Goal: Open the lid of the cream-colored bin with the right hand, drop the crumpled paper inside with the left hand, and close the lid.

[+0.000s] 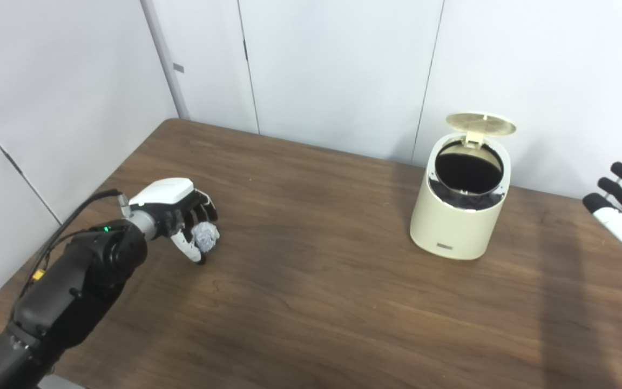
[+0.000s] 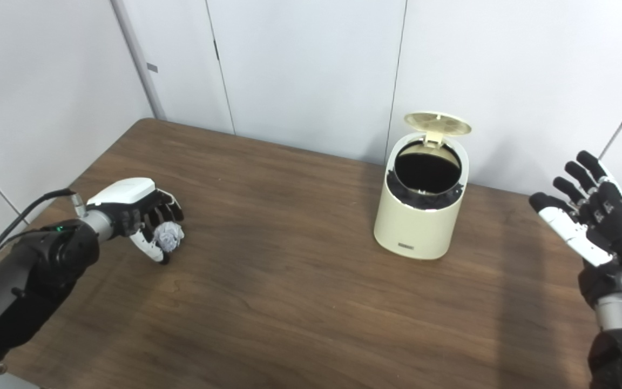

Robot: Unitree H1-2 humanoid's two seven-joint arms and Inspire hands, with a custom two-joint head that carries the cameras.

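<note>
Your left hand (image 1: 181,219) was still part open around the crumpled paper (image 1: 205,236); the bin (image 2: 421,216) (its lid (image 2: 437,123) already up) stood well off beyond its fingertips. Right hand (image 2: 594,224) spread, empty. Next, probably: grip the paper and carry it over.

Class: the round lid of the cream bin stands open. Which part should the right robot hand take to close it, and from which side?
Take the front free edge of the round cream plastic lid, opposite the hinge at the back of the cream-colored bin. The lid stands tipped up behind the opening, so the open right robot hand should probably come from above and behind, pushing it forward and down.
</note>
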